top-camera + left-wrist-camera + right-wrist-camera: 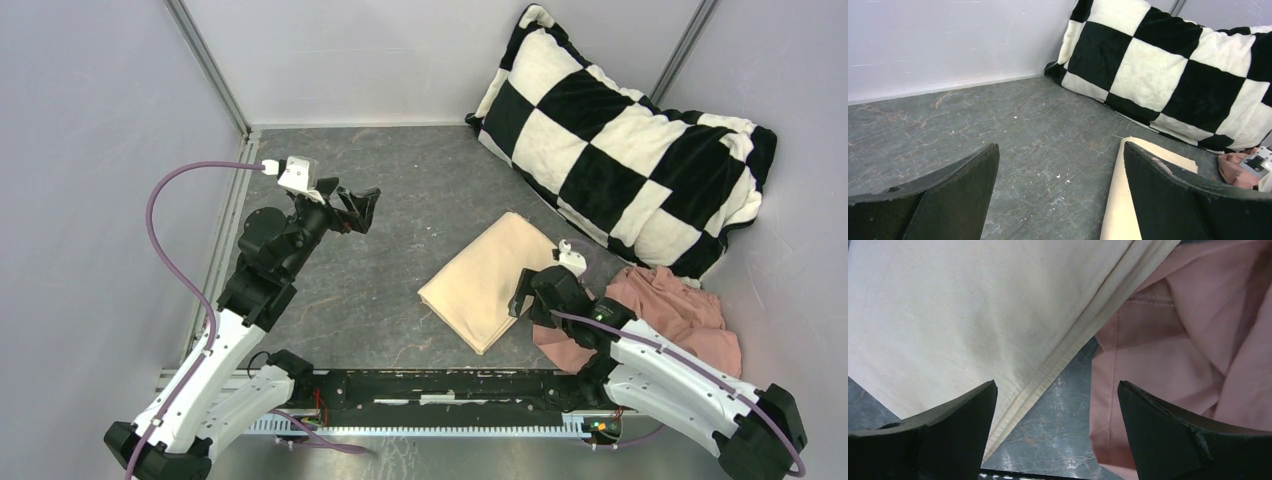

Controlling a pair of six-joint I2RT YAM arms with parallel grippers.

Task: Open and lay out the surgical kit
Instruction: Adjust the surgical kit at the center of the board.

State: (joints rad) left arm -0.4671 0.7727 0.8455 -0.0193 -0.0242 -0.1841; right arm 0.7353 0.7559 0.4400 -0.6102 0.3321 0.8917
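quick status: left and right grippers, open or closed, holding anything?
Left gripper: open, holding nothing.
Right gripper: open, holding nothing, over the edge of the beige wrap.

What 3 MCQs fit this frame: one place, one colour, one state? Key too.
1. In the top view, where does the pink cloth lie from the wrap?
A. Right of it
B. Left of it
C. On top of it

2. What colours is the pillow?
A. Red and white
B. Black and white
C. Blue and grey

3. How is the right gripper?
A. Shut on the wrap
B. Shut on the pink cloth
C. Open

Key:
1 A: the pink cloth sits beside the wrap's right edge.
2 B: it is checkered in black and white squares.
3 C: its fingers stand wide apart with nothing pinched between them.
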